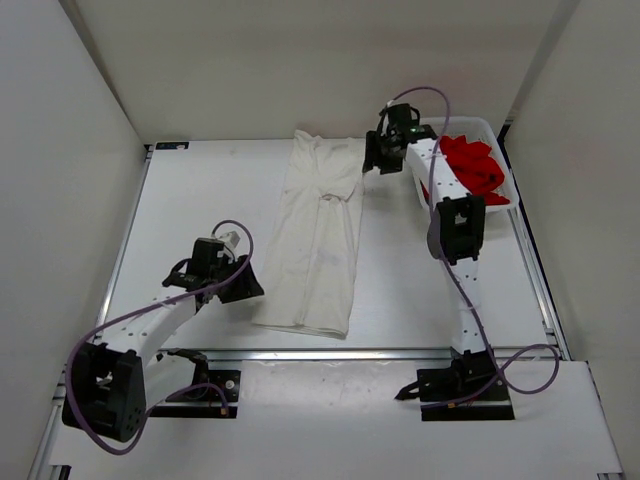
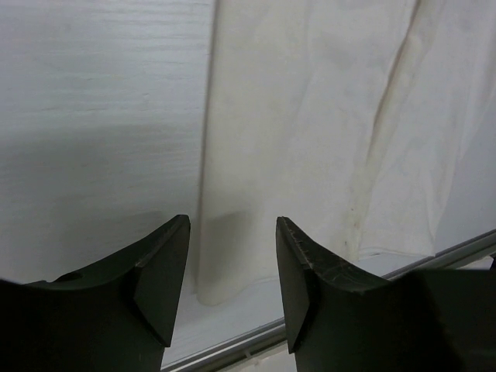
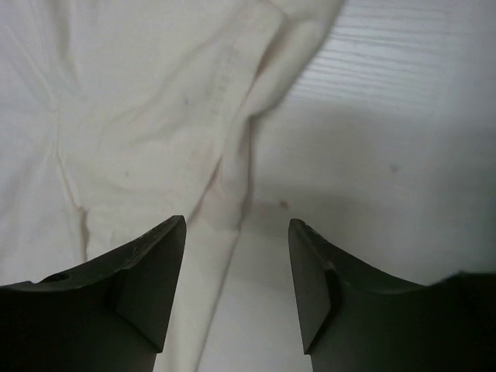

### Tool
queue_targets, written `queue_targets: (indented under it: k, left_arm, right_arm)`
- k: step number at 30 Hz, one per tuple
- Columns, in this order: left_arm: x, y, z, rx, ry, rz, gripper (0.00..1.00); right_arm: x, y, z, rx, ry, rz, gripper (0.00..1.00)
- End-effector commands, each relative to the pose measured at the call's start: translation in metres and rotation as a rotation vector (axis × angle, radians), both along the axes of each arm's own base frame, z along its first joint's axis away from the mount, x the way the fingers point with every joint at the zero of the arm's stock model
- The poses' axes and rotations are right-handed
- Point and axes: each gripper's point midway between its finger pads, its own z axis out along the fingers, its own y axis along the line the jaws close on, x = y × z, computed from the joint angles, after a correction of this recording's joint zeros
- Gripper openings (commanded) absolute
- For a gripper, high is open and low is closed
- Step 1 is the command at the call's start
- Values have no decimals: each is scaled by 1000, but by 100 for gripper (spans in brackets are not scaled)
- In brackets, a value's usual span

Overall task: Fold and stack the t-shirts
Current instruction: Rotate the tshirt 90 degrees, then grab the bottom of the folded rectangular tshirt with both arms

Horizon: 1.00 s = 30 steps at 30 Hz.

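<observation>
A white t-shirt lies folded lengthwise into a long strip down the middle of the table. My left gripper hovers open just left of the strip's near end; in the left wrist view the shirt fills the right side and its near left corner lies between my open fingers. My right gripper is open at the strip's far right corner, and its wrist view shows the shirt's edge ahead of the open fingers. A red t-shirt lies bunched in the basket.
A white mesh basket stands at the far right of the table, beside the right arm. The table's near metal edge runs just below the shirt's near end. White walls enclose the table on three sides.
</observation>
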Motion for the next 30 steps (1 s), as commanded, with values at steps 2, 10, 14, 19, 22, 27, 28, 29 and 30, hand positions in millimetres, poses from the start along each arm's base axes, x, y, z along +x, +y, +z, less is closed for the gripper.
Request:
queue_targets:
  k: [2,10,14,19,22,27,28,29,30]
  left_arm:
    - [1,21,6,50,-37,99,60]
    - [-8,23,-2,102,9,108,56]
    - [-10,27,-12,67,63,131,57]
    - [-28,15,-28,43,131,79,60]
    - [-35,11,-34,29,149,69,59]
    - [-54,1,-46,7,207,25,50]
    - [-56,1,-47,-3,217,32,46]
    - [-60,0,-48,-9,227,24,43]
    - [-62,-1,-48,-9,233,19,42]
  right_arm:
    - [-52,-19,118,-46,-94,48,51]
    - [-228,42,119,210,-225,137,36]
    - [-320,58,36,232,-70,176,32]
    - [-379,69,1,340,12,194,35]
    - [-399,68,-20,370,67,183,39]
    - [-427,77,-41,423,139,212,41]
    - [-431,81,-44,424,156,219,41]
    - [-434,84,-46,423,164,234,41]
    - [-436,84,-50,421,183,228,39]
